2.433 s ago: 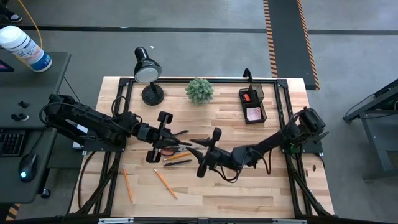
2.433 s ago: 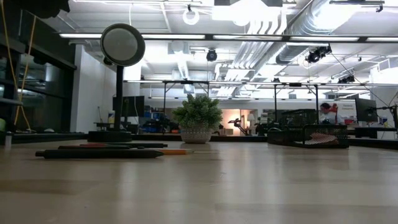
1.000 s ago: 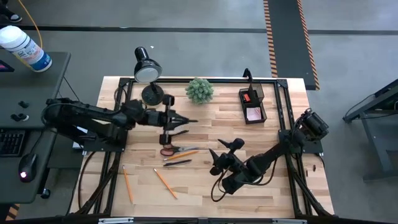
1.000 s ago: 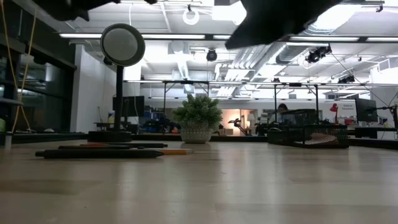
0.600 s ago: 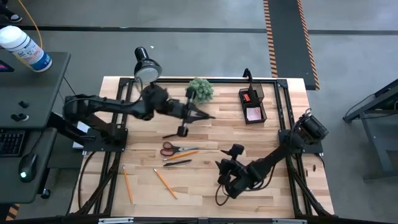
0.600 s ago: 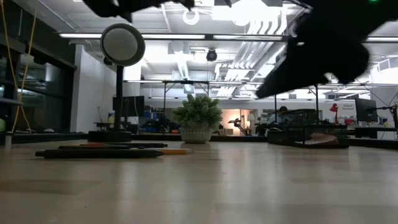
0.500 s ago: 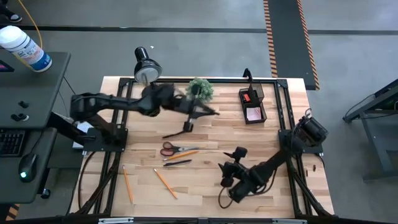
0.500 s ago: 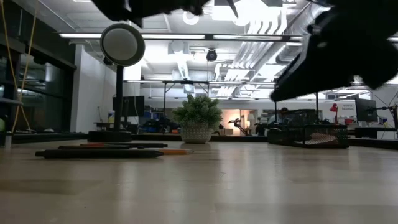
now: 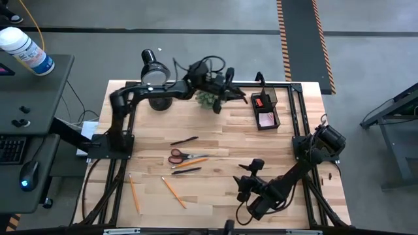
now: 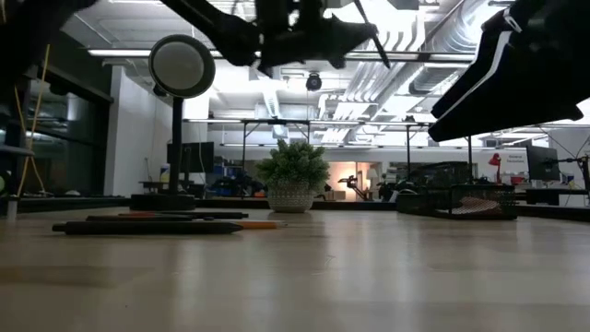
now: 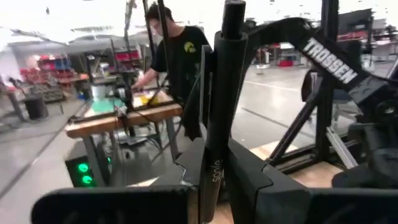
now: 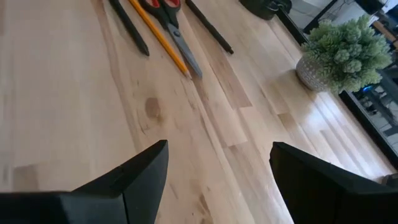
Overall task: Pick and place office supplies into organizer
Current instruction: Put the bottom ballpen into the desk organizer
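Note:
My left gripper is raised over the table's far side, in front of the green plant and just left of the black mesh organizer. It is shut on a black pen. My right gripper hovers open over the near right part of the table and holds nothing. Flat on the wood lie another black pen, red-handled scissors, an orange pencil, a third black pen and two more pencils. The organizer holds a pink pad and a red piece. My left gripper pinches the black pen between its two fingers on the barrel. A long stretch of the pen sticks out past the fingertips, across the way they point. The pen is lifted clear of the table; its other end is hidden by the gripper.
A black desk lamp stands at the far left, next to the plant. The black frame rails run along the table's sides. Bare wood lies between the loose supplies and the organizer. A person works at a bench beyond the table.
My left gripper, shut on the pen, has moved from the middle of the table and swung toward the far edge and right, reaching the plant beside the organizer. My right gripper has drawn back toward the near right edge, staying open. The supplies on the table have not moved.

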